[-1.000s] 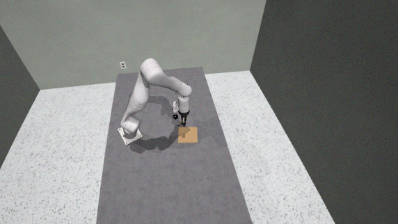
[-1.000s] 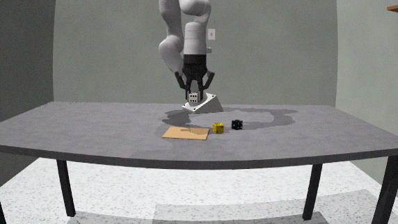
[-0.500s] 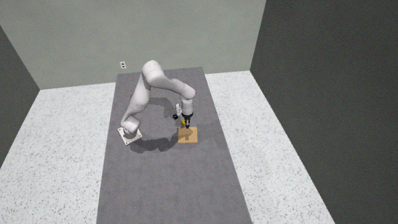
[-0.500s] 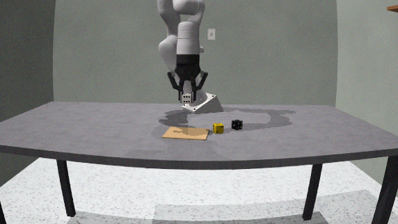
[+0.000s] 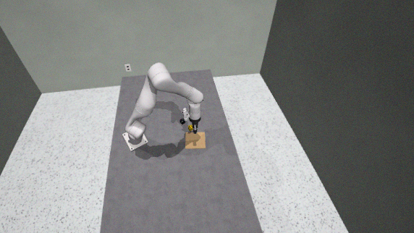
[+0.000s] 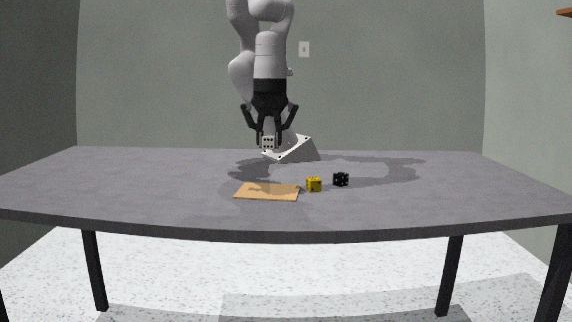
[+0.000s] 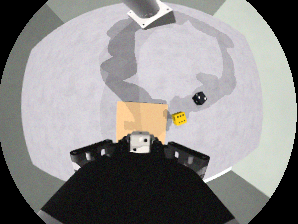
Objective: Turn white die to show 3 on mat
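My gripper point(image 6: 268, 142) is shut on the white die point(image 6: 268, 141) and holds it well above the table, over the tan mat point(image 6: 267, 191). The face toward the exterior camera shows several pips. In the wrist view the white die point(image 7: 139, 143) sits between the fingers, above the near edge of the mat point(image 7: 141, 119). In the top view the gripper point(image 5: 195, 130) hangs at the mat's point(image 5: 195, 140) far edge. The yellow die point(image 6: 313, 184) lies on the table just right of the mat. The black die point(image 6: 340, 179) lies a little further right.
The arm's base plate point(image 6: 292, 150) stands on the table behind the mat. The yellow die point(image 7: 178, 119) and black die point(image 7: 197, 99) lie apart from each other. The table's front edge runs close to the mat in the exterior view.
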Controlling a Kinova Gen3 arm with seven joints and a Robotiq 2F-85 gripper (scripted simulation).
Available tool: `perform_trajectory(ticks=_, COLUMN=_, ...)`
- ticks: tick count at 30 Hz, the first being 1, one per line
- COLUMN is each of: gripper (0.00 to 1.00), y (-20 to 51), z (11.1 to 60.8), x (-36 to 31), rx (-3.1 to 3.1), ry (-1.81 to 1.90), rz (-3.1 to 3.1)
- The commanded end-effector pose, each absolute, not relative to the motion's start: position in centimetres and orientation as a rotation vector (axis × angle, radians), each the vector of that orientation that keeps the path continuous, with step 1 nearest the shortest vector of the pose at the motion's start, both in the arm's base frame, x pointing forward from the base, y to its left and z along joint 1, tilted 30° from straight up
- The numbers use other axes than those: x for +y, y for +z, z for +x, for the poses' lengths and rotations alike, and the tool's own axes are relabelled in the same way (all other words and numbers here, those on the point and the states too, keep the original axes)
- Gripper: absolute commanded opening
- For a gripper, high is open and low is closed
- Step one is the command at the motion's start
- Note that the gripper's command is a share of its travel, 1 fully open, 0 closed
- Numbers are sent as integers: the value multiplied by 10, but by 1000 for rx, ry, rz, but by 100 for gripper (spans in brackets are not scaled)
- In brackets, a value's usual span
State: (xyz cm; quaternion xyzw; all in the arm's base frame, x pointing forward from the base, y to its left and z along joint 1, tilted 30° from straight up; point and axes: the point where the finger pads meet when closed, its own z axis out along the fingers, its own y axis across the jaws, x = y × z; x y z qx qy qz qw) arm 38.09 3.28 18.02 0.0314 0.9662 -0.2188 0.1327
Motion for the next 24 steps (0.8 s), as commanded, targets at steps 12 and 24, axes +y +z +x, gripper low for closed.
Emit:
perform_trajectory(ticks=12, gripper=26, y=149, z=390, x=17, rx=2803, ry=-635, rz=91)
perform_trajectory(ticks=24, gripper=26, y=110, z=402, x=-2, rx=2803, ry=-635, rz=91)
